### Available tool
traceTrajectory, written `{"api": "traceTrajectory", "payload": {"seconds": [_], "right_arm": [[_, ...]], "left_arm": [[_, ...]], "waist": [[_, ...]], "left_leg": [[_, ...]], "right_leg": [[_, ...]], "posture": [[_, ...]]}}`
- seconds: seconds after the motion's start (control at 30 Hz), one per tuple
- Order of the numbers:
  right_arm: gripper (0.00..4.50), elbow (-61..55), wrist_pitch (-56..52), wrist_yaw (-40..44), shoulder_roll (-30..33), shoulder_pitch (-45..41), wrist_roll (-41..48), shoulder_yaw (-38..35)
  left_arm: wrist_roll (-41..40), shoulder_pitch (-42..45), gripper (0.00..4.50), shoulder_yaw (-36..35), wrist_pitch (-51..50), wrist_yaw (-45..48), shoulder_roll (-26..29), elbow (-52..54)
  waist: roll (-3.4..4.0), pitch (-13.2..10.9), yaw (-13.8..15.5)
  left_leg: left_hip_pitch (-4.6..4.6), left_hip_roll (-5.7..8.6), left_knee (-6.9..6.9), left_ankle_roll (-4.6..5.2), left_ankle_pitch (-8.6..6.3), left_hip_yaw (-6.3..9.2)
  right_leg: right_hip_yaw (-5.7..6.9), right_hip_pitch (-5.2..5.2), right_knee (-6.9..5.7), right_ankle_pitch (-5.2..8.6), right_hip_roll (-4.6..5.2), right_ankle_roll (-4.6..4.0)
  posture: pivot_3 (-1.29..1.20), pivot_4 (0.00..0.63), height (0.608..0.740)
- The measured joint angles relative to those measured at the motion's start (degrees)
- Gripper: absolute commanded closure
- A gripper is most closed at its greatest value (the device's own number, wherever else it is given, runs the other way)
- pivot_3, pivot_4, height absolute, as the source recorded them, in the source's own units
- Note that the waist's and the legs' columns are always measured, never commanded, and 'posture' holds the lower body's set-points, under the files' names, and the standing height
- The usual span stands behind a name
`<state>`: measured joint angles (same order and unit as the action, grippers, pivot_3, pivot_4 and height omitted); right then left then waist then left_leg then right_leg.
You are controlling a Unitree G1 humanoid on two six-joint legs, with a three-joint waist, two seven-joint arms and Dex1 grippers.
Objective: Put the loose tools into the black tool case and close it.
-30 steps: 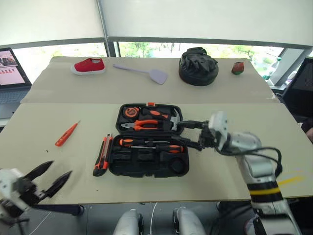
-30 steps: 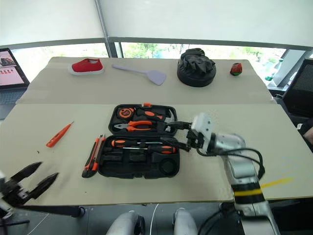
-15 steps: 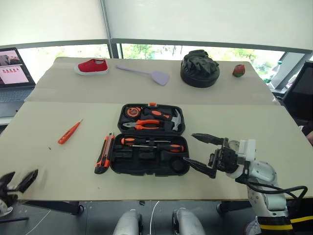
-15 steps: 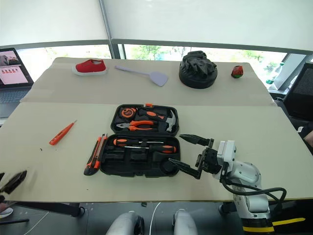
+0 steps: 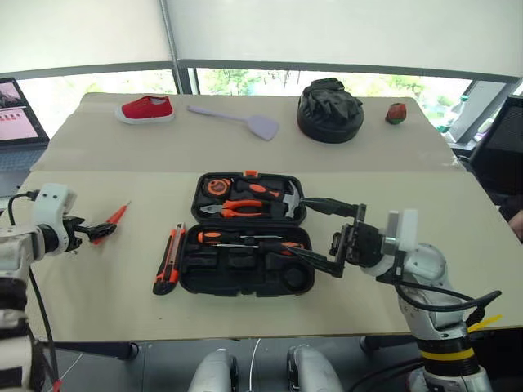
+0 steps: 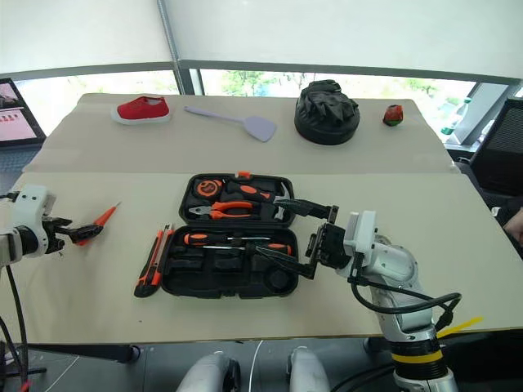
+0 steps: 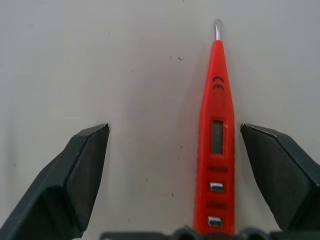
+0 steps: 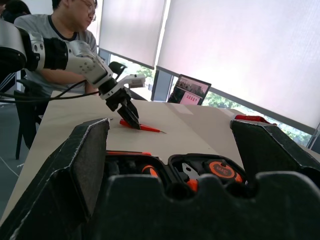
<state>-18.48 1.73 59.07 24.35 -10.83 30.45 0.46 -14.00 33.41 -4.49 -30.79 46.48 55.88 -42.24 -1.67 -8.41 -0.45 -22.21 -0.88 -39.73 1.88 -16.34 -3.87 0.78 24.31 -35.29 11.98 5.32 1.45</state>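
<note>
Left gripper [image 7: 175,165], jaws apart, straddles the slim orange plastic screwdriver [image 7: 216,145] to grasp it; right gripper [image 5: 315,233], jaws apart, hovers beside the open black moulded-plastic tool case [image 5: 245,273].

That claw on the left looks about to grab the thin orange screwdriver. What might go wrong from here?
The slim orange screwdriver lies flat on the table, off-centre between the open left gripper's fingers, nearer one of them, so closing may push or roll it rather than pinch it. The right gripper hangs open over the open black tool case's right edge; it might bump the case and shift it. The utility knife lies loose against the case's left side and may get nudged.
</note>
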Motion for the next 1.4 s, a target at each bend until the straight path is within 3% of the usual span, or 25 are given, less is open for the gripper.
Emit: {"api": "traceTrajectory", "payload": {"seconds": [0.07, 0.17, 0.47, 0.5, 0.77, 0.83, 0.93, 1.1, 1.27, 1.4], "right_arm": [[0.02, -0.6, -0.3, -0.6, 0.6, 0.4, 0.0, 0.0], [0.00, -1.6, -0.6, -0.9, 1.4, 1.0, 0.0, 0.0], [0.00, -2.5, -0.7, -2.0, 2.0, 2.1, -0.1, 0.0], [0.00, -2.5, -0.7, -2.0, 2.1, 2.0, -0.1, 0.0], [0.00, -2.2, -0.7, -3.5, 3.6, 2.8, -1.1, -1.3], [0.00, -2.3, -0.7, -3.8, 5.1, 4.1, -1.0, -2.7], [0.00, -2.4, -1.2, -3.1, 8.6, 6.5, -0.4, -5.5], [0.00, -2.9, -4.8, 0.2, 14.7, 9.9, 0.9, -6.7], [0.00, -2.5, -6.6, 0.9, 16.9, 11.2, 1.4, -8.1], [0.00, -3.1, -7.5, 0.9, 16.8, 11.7, 1.9, -7.9]], "left_arm": [[2.2, 3.2, 0.00, 1.7, 2.1, 2.1, -0.5, -4.2], [4.5, 5.6, 0.68, 2.7, 5.4, 4.4, -1.6, -8.1], [6.0, 5.3, 3.92, 1.9, 13.3, 9.0, -2.9, -11.3], [5.8, 4.7, 4.06, 1.2, 14.4, 9.5, -3.0, -11.3], [3.4, 1.7, 4.05, -2.6, 22.5, 16.1, -3.6, -10.5], [1.7, 1.4, 4.05, -3.7, 24.3, 18.5, -3.9, -6.2], [-3.0, 0.4, 4.05, -3.4, 23.2, 25.5, -4.0, 10.5], [-6.4, -1.9, 4.05, 4.6, 15.5, 33.1, -4.0, 34.8], [-2.1, -1.8, 4.05, 15.2, 10.0, 33.2, -4.3, 47.4], [2.5, -2.9, 4.05, 20.1, 9.2, 32.6, -3.9, 50.0]], "waist": [[0.00, 0.0, 0.0], [0.00, 0.0, 0.3], [-0.01, 0.0, 0.4], [-0.01, 0.0, 0.4], [-0.12, -0.1, 0.7], [-0.31, -0.2, 1.0], [-0.40, -0.2, 1.3], [-0.38, -0.2, 0.9], [-0.38, -0.2, 0.6], [-0.36, -0.2, 0.5]], "left_leg": [[0.02, 0.01, -0.04, 0.05, -0.03, -0.01], [0.13, 0.00, -0.08, 0.08, -0.04, 0.00], [0.30, -0.04, -0.13, 0.05, -0.02, 0.02], [0.29, -0.07, -0.13, 0.05, -0.02, 0.02], [0.10, -0.07, -0.21, 0.06, -0.02, 0.07], [-0.04, -0.10, -0.31, 0.06, -0.02, 0.17], [-0.18, -0.07, -0.45, 0.12, -0.06, 0.25], [-0.05, -0.05, -0.50, 0.29, -0.16, 0.09], [-0.01, -0.08, -0.45, 0.29, -0.16, 0.16], [0.00, -0.07, -0.45, 0.29, -0.15, 0.14]], "right_leg": [[-0.03, -0.01, 0.11, 0.00, 0.06, 0.03], [-0.03, -0.06, 0.05, 0.01, 0.09, 0.04], [-0.15, -0.05, -0.38, 0.02, 0.12, 0.01], [-0.16, -0.04, -0.39, 0.02, 0.13, 0.01], [-0.08, 0.03, -0.44, 0.02, 0.20, 0.02], [0.01, 0.06, -0.46, 0.02, 0.20, 0.02], [-0.01, 0.02, -0.48, -0.01, 0.28, 0.07], [-0.25, -0.05, -0.21, 0.02, 0.25, 0.18], [-0.25, -0.05, -0.16, 0.06, -0.08, 0.08], [-0.32, -0.02, -0.17, 0.07, -0.09, 0.08]], "posture": [[0.00, 0.150, 0.740], [0.00, 0.150, 0.740], [0.00, 0.150, 0.740], [0.00, 0.150, 0.740], [0.00, 0.150, 0.740], [0.00, 0.150, 0.740], [0.00, 0.150, 0.740], [0.00, 0.150, 0.740], [0.00, 0.150, 0.740], [0.00, 0.150, 0.740]]}}
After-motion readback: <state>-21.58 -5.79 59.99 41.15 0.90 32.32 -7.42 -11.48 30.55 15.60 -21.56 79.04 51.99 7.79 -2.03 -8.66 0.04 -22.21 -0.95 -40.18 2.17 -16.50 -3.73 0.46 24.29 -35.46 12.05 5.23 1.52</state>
